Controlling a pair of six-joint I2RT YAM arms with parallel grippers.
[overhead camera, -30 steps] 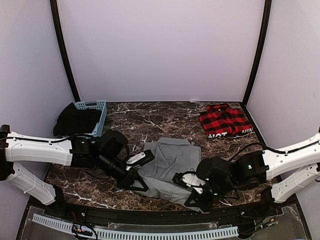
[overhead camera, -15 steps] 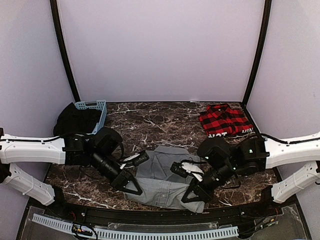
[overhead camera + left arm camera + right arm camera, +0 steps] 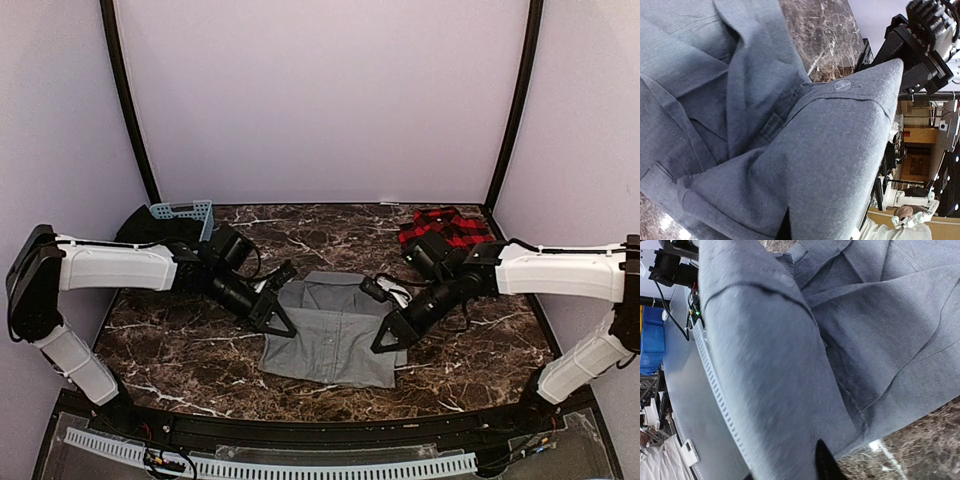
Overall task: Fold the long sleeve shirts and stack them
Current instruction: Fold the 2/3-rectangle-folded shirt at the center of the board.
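The grey shirt [image 3: 330, 345] lies in the middle of the marble table [image 3: 180, 370], collar at the far side. My left gripper [image 3: 284, 322] is shut on its left edge and my right gripper [image 3: 386, 340] is opening at its right edge, with a fold of cloth a little above the rest. In both wrist views grey cloth [image 3: 830, 165] [image 3: 765, 365] drapes over the fingers and hides most of them; one dark fingertip [image 3: 824, 464] shows. The red-and-black plaid shirt [image 3: 462, 231] lies folded at the far right, partly hidden behind my right arm.
A light blue basket [image 3: 186, 211] with dark cloth stands at the far left corner. A perforated white strip [image 3: 270, 466] runs along the near edge. Black poles and pale walls enclose the table.
Both grippers have moved from the near edge toward the far side, carrying the grey shirt's near part up and over. The shirt now looks shorter and squarer.
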